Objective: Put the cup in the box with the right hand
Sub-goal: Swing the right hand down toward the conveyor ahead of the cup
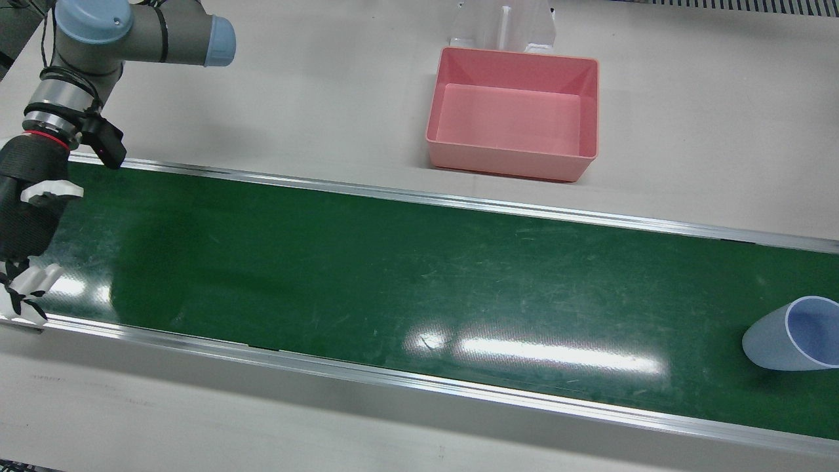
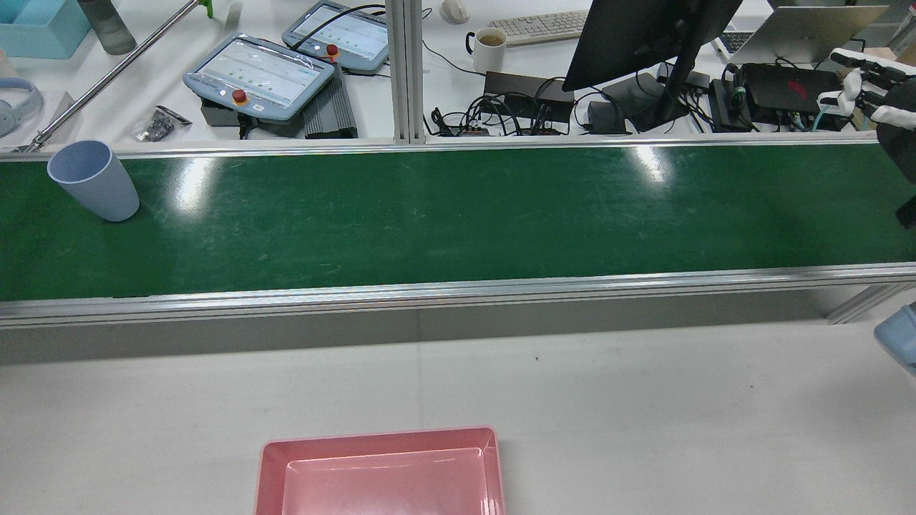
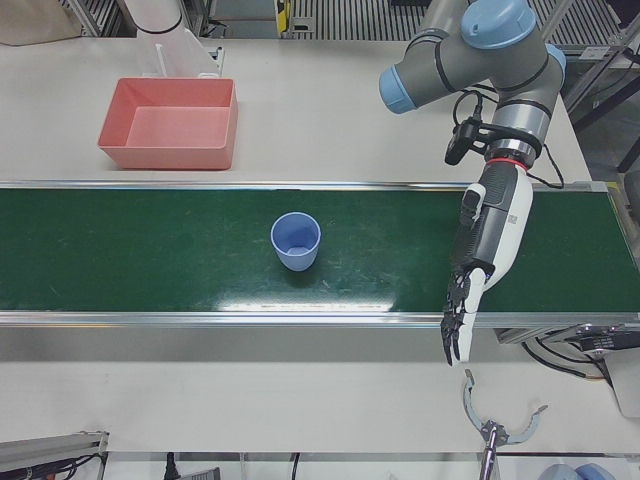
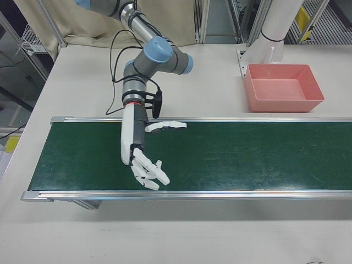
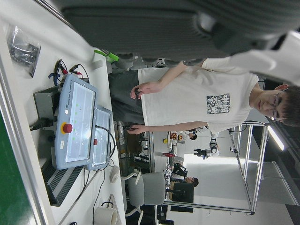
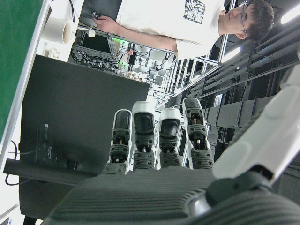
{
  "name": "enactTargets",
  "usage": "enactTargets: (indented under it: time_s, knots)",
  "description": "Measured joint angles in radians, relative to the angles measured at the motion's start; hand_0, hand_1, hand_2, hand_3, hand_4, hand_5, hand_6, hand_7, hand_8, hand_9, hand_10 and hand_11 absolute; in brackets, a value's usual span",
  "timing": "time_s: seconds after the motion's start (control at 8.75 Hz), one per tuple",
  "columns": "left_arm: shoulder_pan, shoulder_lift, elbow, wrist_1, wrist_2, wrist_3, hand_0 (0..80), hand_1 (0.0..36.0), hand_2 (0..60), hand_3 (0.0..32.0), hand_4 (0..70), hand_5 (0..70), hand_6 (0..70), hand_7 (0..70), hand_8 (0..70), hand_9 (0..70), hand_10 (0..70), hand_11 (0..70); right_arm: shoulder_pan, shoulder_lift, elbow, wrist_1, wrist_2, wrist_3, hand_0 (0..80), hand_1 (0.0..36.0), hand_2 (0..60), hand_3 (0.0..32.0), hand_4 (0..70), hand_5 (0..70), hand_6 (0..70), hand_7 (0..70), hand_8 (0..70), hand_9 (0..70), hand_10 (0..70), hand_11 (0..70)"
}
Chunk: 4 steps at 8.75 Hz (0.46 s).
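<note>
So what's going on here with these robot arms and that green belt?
Nothing is being held yet. A pale blue cup stands upright on the green belt, toward the robot's left end. The right hand hovers open over the other end of the belt, far from the cup. The left hand hangs open near the belt's front edge. The pink box meant for the cup sits empty on the white table beside the belt.
</note>
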Motion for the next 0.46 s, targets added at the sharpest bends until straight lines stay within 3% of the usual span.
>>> enactTargets:
  time_s: [0.46]
  knots:
    - [0.000,0.000,-0.001,0.000,0.001,0.001,0.0,0.0,0.0,0.0,0.0,0.0,0.0,0.0,0.0,0.0,0.0,0.0,-0.157,0.151,0.031,-0.134,0.157,-0.041,40.6,7.6,13.6,0.0,26.5,4.9,32.4,70.0,37.0,61.4,14.5,20.9]
